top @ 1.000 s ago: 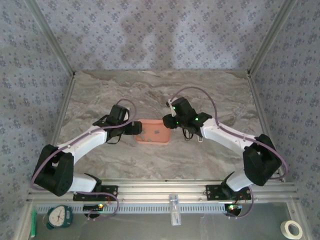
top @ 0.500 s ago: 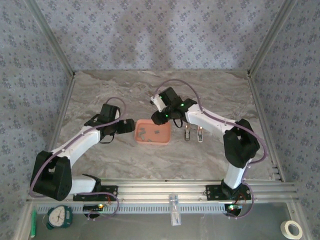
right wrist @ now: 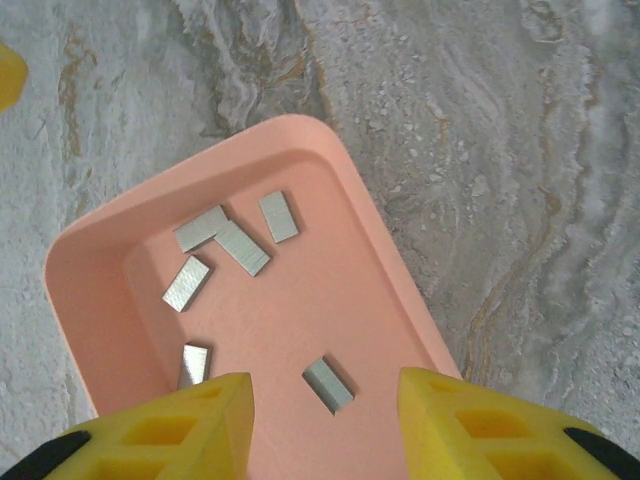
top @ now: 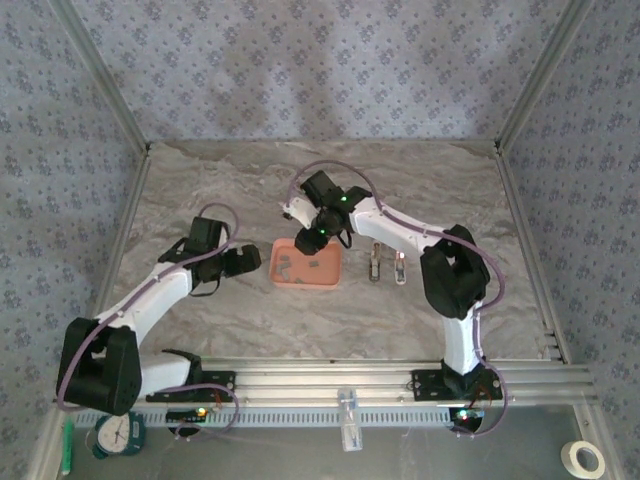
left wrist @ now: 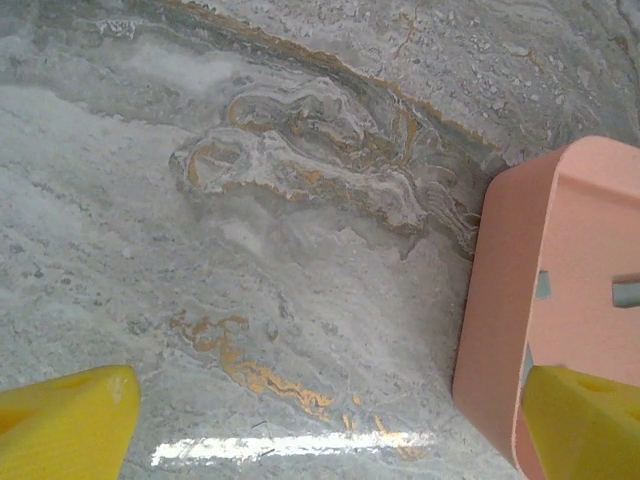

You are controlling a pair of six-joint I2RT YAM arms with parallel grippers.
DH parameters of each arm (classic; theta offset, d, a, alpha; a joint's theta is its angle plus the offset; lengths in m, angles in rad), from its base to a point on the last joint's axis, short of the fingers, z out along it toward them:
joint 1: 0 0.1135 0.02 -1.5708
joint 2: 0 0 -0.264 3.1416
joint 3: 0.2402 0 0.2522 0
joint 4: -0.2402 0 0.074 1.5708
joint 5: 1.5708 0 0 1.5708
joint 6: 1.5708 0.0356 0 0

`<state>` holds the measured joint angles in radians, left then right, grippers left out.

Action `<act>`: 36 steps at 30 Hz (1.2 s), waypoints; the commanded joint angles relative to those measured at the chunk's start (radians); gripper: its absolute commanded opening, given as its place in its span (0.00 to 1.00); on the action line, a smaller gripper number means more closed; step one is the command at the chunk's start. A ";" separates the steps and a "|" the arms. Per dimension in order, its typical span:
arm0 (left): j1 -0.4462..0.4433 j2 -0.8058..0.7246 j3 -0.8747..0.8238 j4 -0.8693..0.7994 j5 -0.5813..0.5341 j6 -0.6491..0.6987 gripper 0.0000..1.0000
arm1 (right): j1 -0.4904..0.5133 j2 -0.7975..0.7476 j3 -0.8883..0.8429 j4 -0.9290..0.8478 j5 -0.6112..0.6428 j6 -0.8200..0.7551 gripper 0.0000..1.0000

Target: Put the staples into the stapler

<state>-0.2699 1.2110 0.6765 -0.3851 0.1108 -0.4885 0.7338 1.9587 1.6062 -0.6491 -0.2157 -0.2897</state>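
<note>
Item, my right gripper point(right wrist: 322, 395): fingers partly spread, pinching nothing, hung nose-down over one end of the salmon-pink tray point(right wrist: 340, 290), placed so, I judge, to straddle a single strip for a pick. Item, the staples point(right wrist: 243, 247): six short grey strips, flat and loose on the tray floor, no two pointing quite alike. The nearest strip point(right wrist: 328, 385) lies under my gap with its long axis slanting across it (a turn of the wrist would likely square my pads to its long sides). Item, my left gripper point(left wrist: 325, 410): spread wide, empty, low over the marbled table point(left wrist: 250, 250) just beside the tray's left wall, drawing away from it. Item, the stapler point(top: 375, 266): on the table near the tray's right side, apart from it, seemingly two slim pieces side by side, long axes running near-to-far; which end leads is too small to tell.
</note>
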 commanded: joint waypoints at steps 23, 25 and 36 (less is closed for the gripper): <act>0.034 -0.047 -0.047 -0.004 0.049 -0.005 0.98 | -0.002 0.124 0.139 -0.219 0.003 -0.443 0.46; 0.037 -0.047 -0.051 -0.005 0.051 -0.004 0.98 | -0.002 0.130 0.141 -0.223 0.004 -0.475 0.46; 0.047 -0.066 -0.058 -0.010 0.063 -0.001 0.98 | 0.004 0.190 0.180 -0.269 0.066 -0.543 0.45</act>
<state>-0.2329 1.1671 0.6289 -0.3866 0.1516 -0.4915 0.7338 2.1223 1.7554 -0.8631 -0.1852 -0.7856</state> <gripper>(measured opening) 0.977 0.454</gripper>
